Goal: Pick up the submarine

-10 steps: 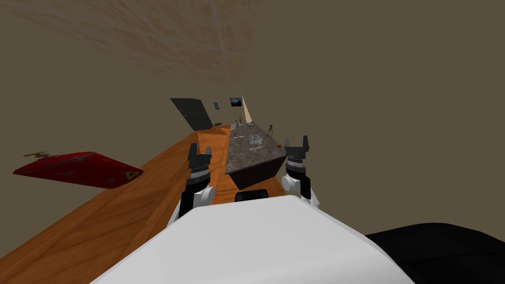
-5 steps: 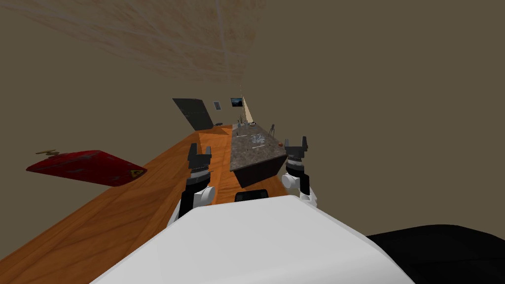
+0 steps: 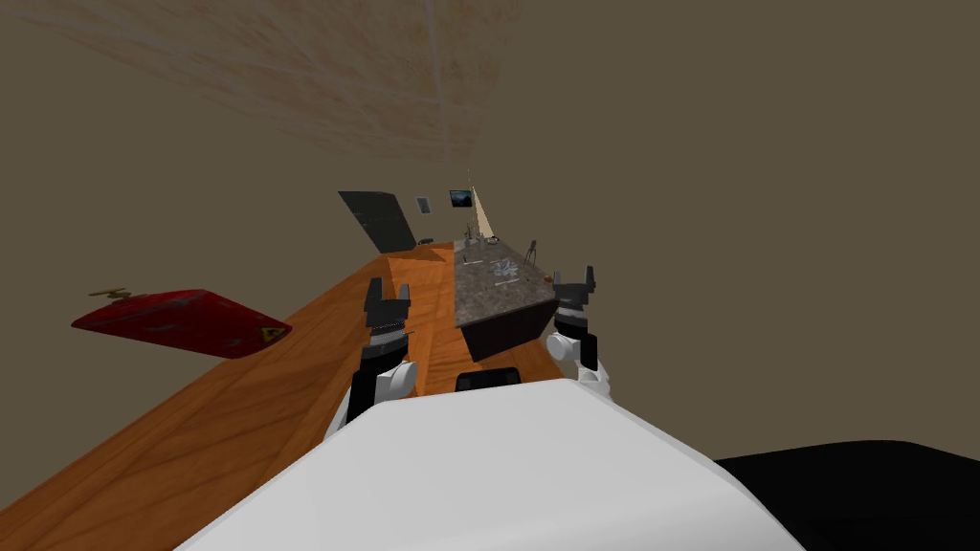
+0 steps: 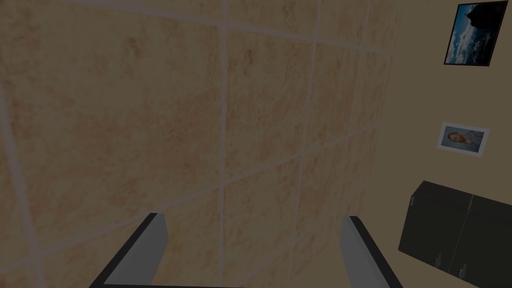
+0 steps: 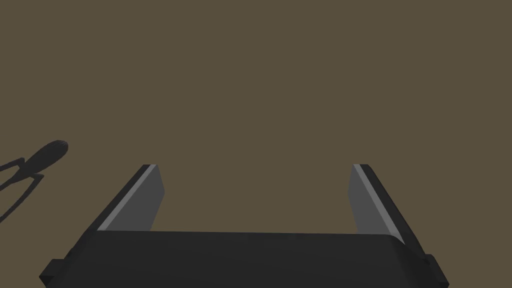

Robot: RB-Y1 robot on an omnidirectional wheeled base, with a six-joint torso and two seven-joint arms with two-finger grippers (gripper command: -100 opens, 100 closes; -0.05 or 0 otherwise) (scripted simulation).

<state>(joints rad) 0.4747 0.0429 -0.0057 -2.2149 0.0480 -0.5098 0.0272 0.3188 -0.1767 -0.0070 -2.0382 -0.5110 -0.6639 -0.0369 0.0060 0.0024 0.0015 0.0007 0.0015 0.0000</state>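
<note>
Both arms held forward and raised. Left gripper (image 3: 387,285): jaws spread wide, nothing between them, poised over the orange wooden floor (image 3: 287,383). Right gripper (image 3: 574,275): jaws likewise spread and empty, seen beside the near right corner of the long grey speckled stone tabletop (image 3: 478,301), which stands on a dark base.

On the tabletop, beyond both grippers:
- a pale scatter of small objects (image 3: 502,271) near its middle
- a small orange-red ball (image 3: 546,278) at the right edge
- a dark ridged teardrop body on thin legs (image 3: 529,251), farther along that edge and off to one side of the right jaws
- tiny items at the far end, too small to name

The submarine cannot be singled out among these. All of them lie ahead of the jaws, untouched. A red panel with a yellow warning triangle (image 3: 182,320) is off to the left.
</note>
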